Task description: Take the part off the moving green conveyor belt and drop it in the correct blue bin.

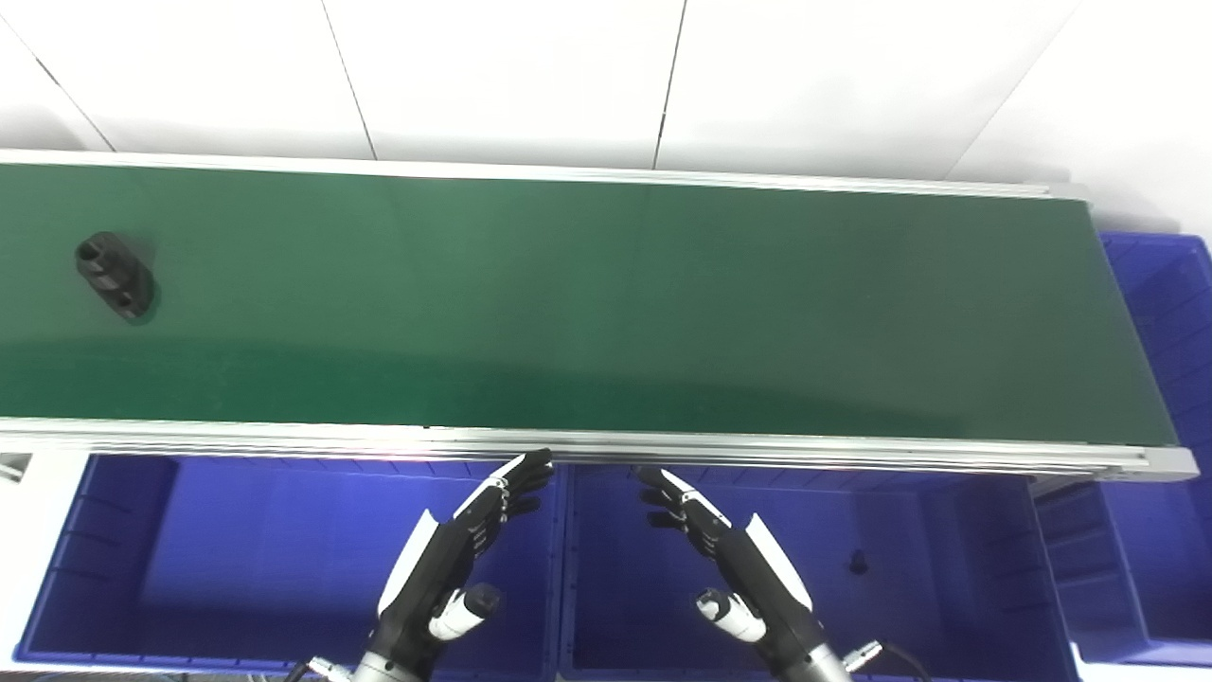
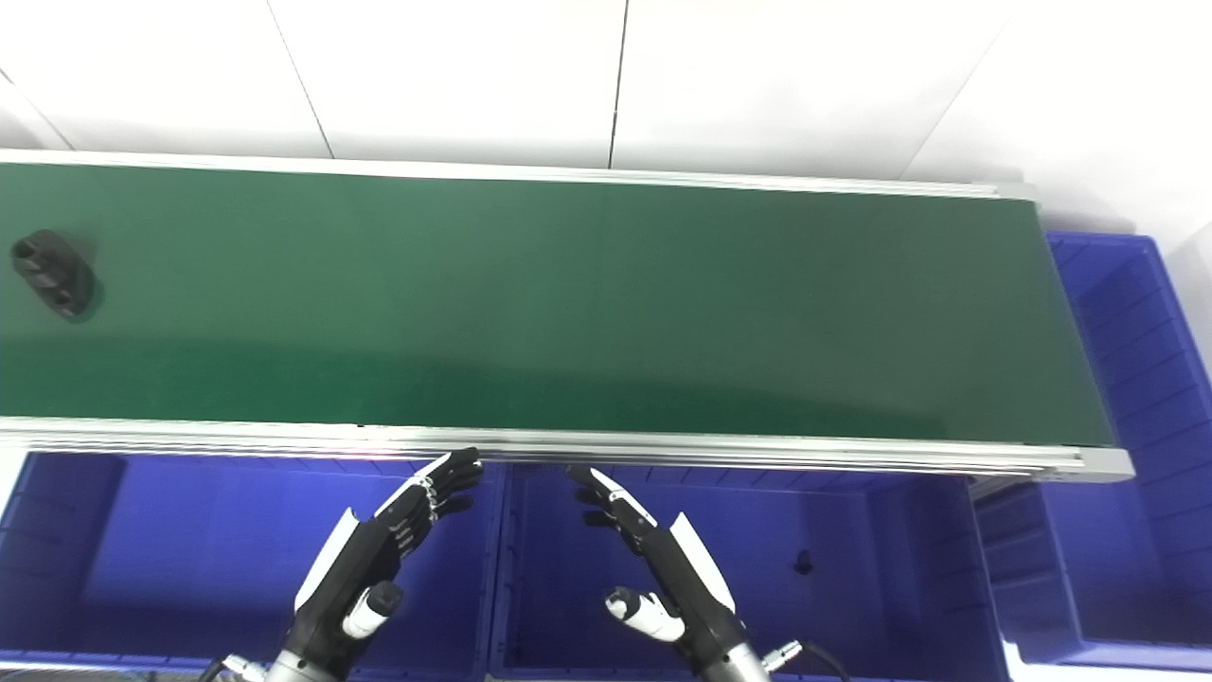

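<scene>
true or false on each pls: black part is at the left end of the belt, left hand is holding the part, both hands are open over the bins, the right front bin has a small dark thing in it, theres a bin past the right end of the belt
1. The black part lies at the left end of the green conveyor belt. True.
2. The left hand holds the part. False: it holds nothing, and the part is far from it on the belt.
3. Both hands are open over the front bins. True: the right hand is empty as well.
4. The right front bin holds a small dark object. True.
5. No bin stands past the belt's right end. False: another blue bin sits there.
</scene>
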You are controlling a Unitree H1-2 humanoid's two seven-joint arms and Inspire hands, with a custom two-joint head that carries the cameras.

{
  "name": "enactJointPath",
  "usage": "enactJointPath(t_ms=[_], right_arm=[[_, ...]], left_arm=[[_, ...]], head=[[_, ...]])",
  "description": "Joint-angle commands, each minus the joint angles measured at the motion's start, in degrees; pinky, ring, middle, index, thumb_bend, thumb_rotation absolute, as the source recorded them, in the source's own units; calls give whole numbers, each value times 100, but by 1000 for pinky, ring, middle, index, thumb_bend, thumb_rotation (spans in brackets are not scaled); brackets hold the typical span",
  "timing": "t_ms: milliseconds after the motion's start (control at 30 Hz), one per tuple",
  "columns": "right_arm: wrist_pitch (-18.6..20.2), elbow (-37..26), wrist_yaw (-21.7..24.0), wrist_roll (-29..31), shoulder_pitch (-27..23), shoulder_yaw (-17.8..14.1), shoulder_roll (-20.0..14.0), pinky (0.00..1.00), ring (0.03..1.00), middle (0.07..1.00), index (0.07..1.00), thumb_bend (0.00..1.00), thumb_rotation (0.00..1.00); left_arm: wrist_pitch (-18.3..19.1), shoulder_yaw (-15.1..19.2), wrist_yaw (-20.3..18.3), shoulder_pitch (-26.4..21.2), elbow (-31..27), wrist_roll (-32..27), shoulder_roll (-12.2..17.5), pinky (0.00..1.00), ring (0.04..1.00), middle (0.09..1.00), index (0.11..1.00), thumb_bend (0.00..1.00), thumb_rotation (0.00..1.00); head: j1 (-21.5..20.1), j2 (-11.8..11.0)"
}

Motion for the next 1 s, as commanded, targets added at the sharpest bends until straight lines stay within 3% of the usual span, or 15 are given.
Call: enactJointPath(t_ms=[0,433,567,967], right_arm=[[-331,-70,-74,-11,-36,47,-23,827,901,928,913,1000,1000],[-331,69,-221,-66,-114,195,-105,878,929,939,923,1000,1000],[-331,163,-268,-65,-157,238,-140,869,928,938,918,1000,1000],[-331,805,-168,280,-404,215,-161,786,880,920,906,1000,987]], left_arm=[[-177,1,23,22,-57,10,23,852,895,890,886,1000,973],[-244,-14,1,-28,32,-42,70,852,898,892,889,1000,971],[-269,-34,26,-66,145,-38,63,838,891,885,882,1000,966],[-280,-198,335,-398,878,138,-98,791,857,855,849,1000,958]], head=[[1,5],[-34,-98],[103,-268],[763,-1121]])
